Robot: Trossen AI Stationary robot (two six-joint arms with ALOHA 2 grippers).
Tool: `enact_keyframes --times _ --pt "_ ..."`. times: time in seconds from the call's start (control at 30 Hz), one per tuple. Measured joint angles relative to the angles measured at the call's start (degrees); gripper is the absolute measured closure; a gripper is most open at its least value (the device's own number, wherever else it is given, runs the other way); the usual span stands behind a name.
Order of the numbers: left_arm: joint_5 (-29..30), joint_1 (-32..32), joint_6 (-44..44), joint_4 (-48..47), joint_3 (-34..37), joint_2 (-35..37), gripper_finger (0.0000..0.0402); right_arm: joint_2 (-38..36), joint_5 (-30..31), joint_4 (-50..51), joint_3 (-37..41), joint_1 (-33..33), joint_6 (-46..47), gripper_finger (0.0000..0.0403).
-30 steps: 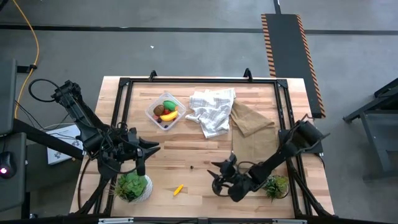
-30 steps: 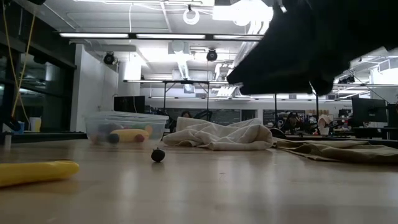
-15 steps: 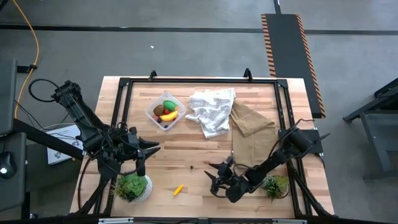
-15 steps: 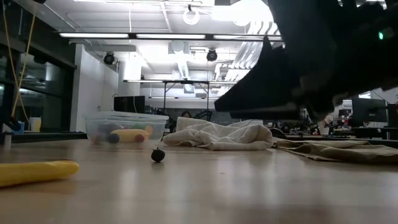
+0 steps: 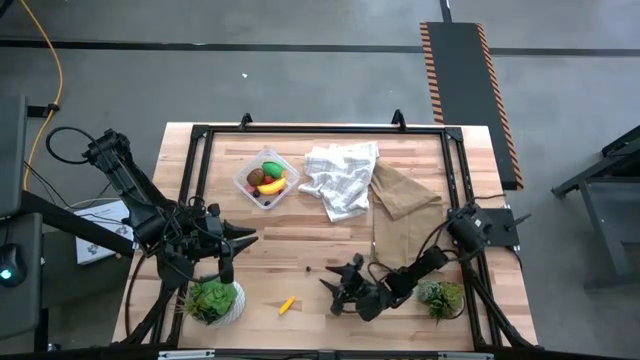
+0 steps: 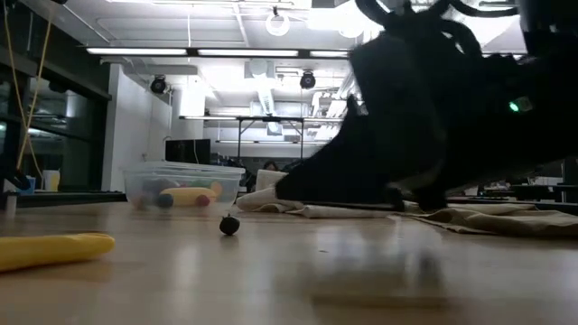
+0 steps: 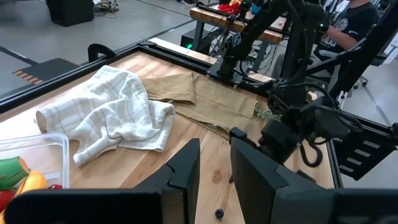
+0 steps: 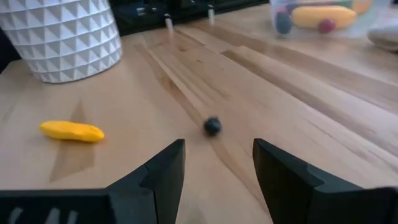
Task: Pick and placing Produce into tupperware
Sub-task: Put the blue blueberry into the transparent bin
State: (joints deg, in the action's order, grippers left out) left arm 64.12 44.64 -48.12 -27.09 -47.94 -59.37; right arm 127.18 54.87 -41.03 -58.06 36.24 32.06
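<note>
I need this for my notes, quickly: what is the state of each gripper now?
Left gripper: fingers slightly apart, holding nothing.
Right gripper: open, empty, low over the table near the small dark berry.

2 black jointed arms [image 5: 135, 195] w/ looped cables, flat-fingered hands.

Robotics lab: concrete floor [image 5: 300, 85], hazard-striped ramp [image 5: 462, 80], ceiling strip lights [image 6: 239, 51], workbenches [image 7: 261, 28].
</note>
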Motion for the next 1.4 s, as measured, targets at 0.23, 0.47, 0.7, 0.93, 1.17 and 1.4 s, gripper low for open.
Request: enact_keyframes --times 0.23,0.47,0.7,0.93,1.17,1.4 --pt "0.00 0.00 0.11 -0.04 0.00 -0.02 0.0323 2.93 -2.99 0.68 -4.97 -1.39 -5.40 0.0224" --pt "-0.61 0.00 0.33 -0.33 0.00 -0.02 0.0323 5.25 -2.88 0.87 -5.71 -1.90 -3.79 0.0224" --pt "-0.87 0.00 1.27 -0.47 0.00 -0.02 0.0323 5.28 -3.01 0.08 -5.73 -2.31 -5.14 0.0224" --pt "-0.87 0.00 1.40 -0.47 0.00 -0.02 0.0323 5.28 -3.41 0.03 -5.73 -3.71 -5.54 0.0224" --pt "-0.87 0.01 1.65 -0.47 0.00 -0.02 0.0323 5.28 -5.64 0.00 -5.73 -4.52 -5.56 0.0224" --pt "-0.87 0.02 1.86 -0.48 0.00 -0.02 0.0323 5.28 -7.42 -0.79 -5.73 -4.93 -6.97 0.0224"
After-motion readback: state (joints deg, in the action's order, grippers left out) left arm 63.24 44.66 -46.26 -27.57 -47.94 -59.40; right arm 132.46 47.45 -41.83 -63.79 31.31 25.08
